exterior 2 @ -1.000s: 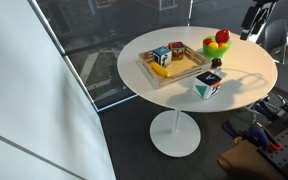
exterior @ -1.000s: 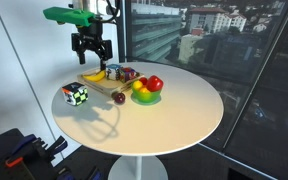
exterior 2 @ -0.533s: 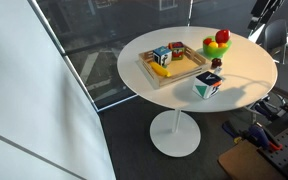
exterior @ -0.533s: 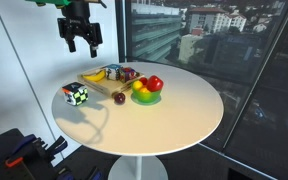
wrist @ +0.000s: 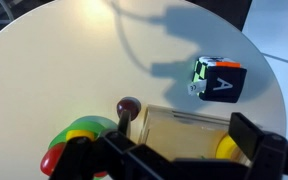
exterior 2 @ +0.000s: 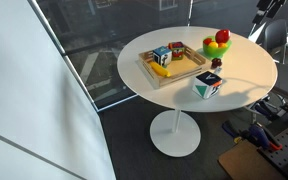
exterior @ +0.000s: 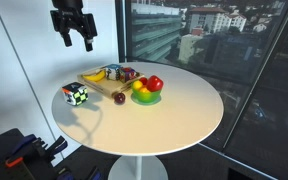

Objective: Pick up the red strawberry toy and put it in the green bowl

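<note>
The green bowl stands on the round white table next to a wooden tray. It holds a glossy red round fruit and a yellow piece. It also shows in the other exterior view and at the lower left of the wrist view. I cannot single out the tiny red strawberry toy in any view. My gripper hangs high above the table's far side, open and empty. In the wrist view its fingers frame the tray from far above.
A dark maroon small fruit lies on the table between bowl and tray. A chequered cube toy sits near the table's edge, also in the wrist view. The tray holds a banana and small blocks. A glass wall stands behind.
The gripper has risen a little higher above the table and drifted sideways, staying open and empty. Nothing on the table has moved.
</note>
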